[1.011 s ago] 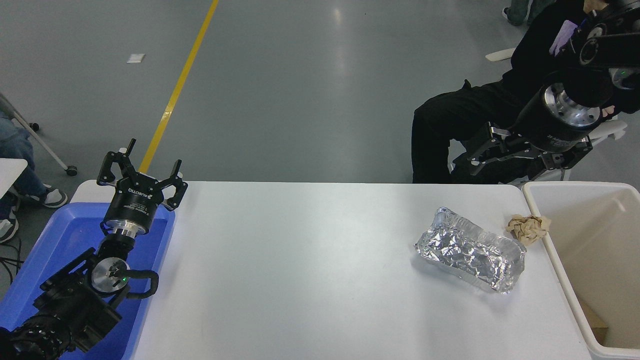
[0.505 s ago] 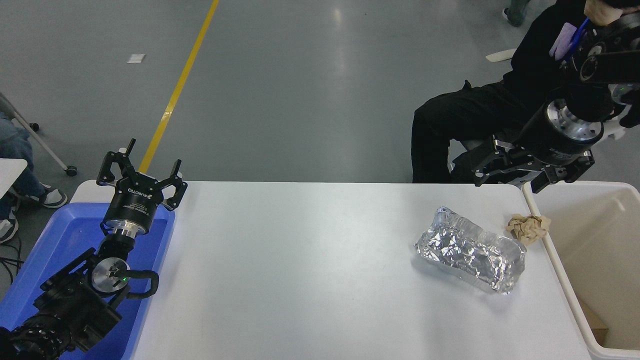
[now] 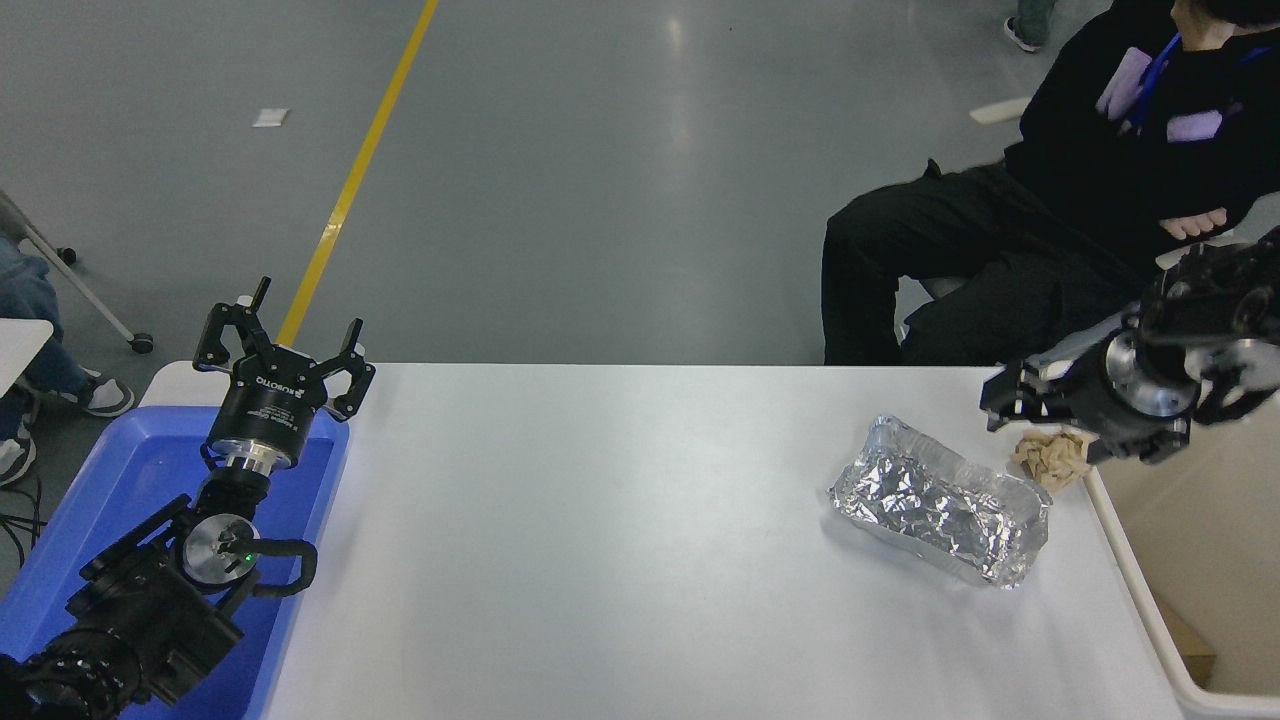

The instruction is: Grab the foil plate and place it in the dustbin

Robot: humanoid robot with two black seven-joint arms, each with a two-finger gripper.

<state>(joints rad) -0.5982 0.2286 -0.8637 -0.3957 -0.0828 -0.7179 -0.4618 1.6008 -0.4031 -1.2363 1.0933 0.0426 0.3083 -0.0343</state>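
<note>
Above the paper ball (image 3: pixel 1054 456), right pincer (image 3: pixel 1010 398) pointing down, foil plate (image 3: pixel 942 510) untouched

White table (image 3: pixel 620 560): foil plate (image 3: pixel 942 511), paper ball (image 3: pixel 1050 456).

Crinkled shiny silver aluminium-foil plate (image 3: pixel 942 512): rough, mirror-bright creases. Small crumpled tan paper ball (image 3: pixel 1050 459) near desk's right edge: matt, wrinkled. Cream-white plastic dustbin (image 3: pixel 1140 590): smooth thick rim. White desk (image 3: pixel 620 540): smooth, faint sheen. Shallow blue plastic tray (image 3: pixel 110 480) at left edge: glossy. Black left gripper (image 3: pixel 283 350): matt, metal collar.
</note>
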